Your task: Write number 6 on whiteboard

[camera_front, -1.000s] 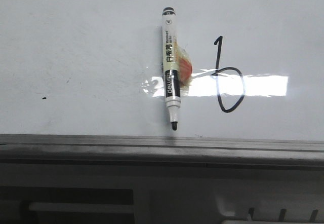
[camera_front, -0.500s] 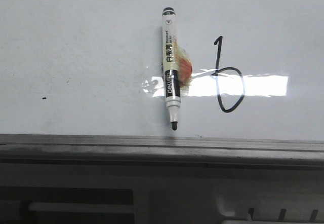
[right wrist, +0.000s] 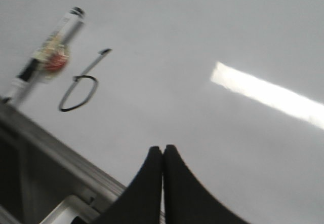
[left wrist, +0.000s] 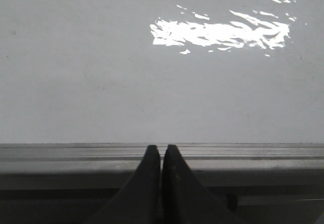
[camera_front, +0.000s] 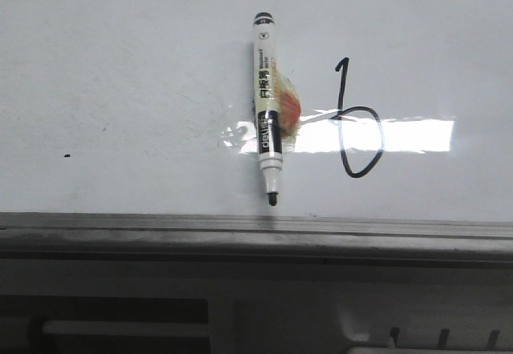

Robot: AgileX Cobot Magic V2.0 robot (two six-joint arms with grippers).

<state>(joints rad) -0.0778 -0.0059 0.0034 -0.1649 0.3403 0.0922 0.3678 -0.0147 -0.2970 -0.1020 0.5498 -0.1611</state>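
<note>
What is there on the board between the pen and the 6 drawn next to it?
Mostly bare whiteboard. In the front view, only the bright glare strip and an orange patch beside the marker cross toward the number 6.

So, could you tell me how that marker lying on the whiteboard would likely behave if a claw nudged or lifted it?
The marker has a round, slim barrel, so a sideways nudge would probably roll it across the glossy whiteboard. It looks like rigid plastic, likely stiff and light. Its tip is uncapped, so dragging it might smear ink near the number 6.
</note>
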